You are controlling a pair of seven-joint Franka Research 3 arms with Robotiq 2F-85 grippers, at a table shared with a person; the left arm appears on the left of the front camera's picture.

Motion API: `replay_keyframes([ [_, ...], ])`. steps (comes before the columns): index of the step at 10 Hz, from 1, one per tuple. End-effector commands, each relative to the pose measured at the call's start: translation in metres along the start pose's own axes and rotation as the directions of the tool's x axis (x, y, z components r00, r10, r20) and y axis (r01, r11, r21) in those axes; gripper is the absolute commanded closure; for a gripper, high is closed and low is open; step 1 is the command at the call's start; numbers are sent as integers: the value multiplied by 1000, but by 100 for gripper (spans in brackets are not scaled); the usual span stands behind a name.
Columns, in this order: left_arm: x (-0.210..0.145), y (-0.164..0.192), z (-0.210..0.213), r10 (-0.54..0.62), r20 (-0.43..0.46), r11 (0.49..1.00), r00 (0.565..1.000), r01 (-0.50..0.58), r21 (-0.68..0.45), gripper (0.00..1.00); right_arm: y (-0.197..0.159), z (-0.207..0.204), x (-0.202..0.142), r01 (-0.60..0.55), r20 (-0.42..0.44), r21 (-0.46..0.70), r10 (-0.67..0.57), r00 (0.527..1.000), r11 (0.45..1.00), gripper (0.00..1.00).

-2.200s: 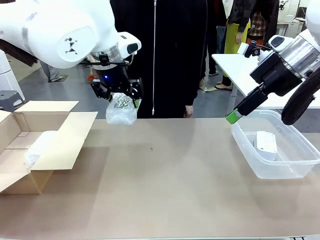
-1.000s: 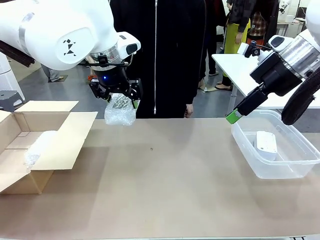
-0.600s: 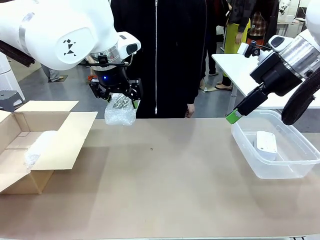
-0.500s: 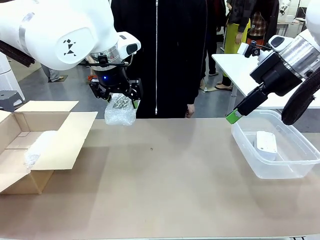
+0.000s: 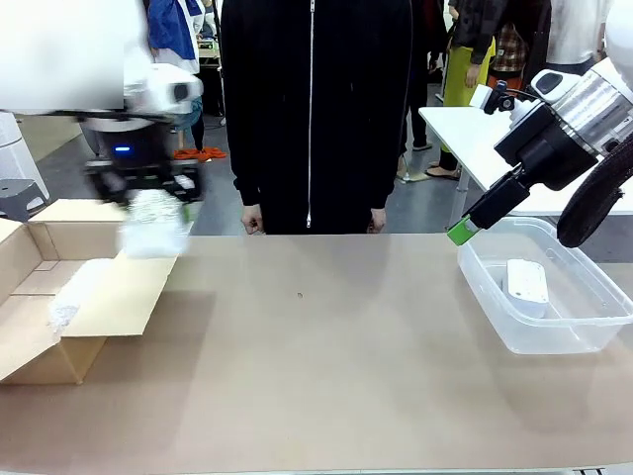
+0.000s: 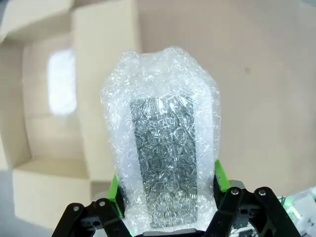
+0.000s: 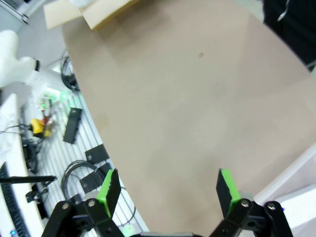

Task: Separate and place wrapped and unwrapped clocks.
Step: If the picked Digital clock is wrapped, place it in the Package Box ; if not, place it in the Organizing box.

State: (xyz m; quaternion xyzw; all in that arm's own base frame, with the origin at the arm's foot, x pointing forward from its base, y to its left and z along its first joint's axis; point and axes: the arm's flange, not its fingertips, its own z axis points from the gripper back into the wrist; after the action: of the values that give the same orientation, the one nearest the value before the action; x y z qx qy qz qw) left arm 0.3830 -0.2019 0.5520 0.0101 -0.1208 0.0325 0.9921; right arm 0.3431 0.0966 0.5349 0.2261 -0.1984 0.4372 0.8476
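Note:
My left gripper (image 5: 150,198) is shut on a wrapped clock (image 5: 154,228), a crinkly bubble-wrap bundle with a dark speckled patch (image 6: 165,163). It hangs blurred over the right flap of the open cardboard box (image 5: 109,297). Another wrapped bundle (image 5: 75,291) lies inside that box, and it is a pale blur (image 6: 61,89) in the left wrist view. The unwrapped clock (image 5: 526,285), a smooth white block, lies in the clear plastic bin (image 5: 495,317) at the right. My right gripper (image 5: 461,234) hovers open at the bin's far left corner, with nothing between its green pads (image 7: 109,190).
A person in a black jacket stands at the far side of the table, hands (image 5: 250,224) at the edge. The tan tabletop (image 5: 326,366) stretches between box and bin. The right wrist view has the table's edge with cables and gear (image 7: 74,123) beyond it.
My left arm has swung left with the wrapped clock, from in front of the person to above the box flap. The right arm has not moved.

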Motion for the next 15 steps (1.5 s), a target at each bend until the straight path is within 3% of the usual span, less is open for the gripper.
replay_keyframes([
  [1,-25,85,0,136,-50,991,989,-136,6,19,0,0,2,-1,-6,5,1,1000,1000,0],
  [4,-14,197,-30,275,-7,961,961,-275,13,19,0,0,2,-1,-6,5,1,1000,1000,0],
  [6,12,236,-57,139,23,990,990,-138,-8,19,0,0,2,-1,-6,5,1,1000,1000,0],
  [9,42,257,-80,41,-91,997,995,-35,73,19,0,0,2,-1,-6,5,1,1000,1000,0],
  [10,17,250,-73,114,-21,993,993,-114,21,19,0,0,2,-1,-6,5,1,1000,1000,0],
  [12,17,250,-73,114,-21,993,993,-114,21,19,0,0,2,-1,-6,5,1,1000,1000,0],
  [15,56,260,-109,-33,-95,999,995,37,35,19,0,0,2,-1,-6,5,1,1000,1000,0],
])
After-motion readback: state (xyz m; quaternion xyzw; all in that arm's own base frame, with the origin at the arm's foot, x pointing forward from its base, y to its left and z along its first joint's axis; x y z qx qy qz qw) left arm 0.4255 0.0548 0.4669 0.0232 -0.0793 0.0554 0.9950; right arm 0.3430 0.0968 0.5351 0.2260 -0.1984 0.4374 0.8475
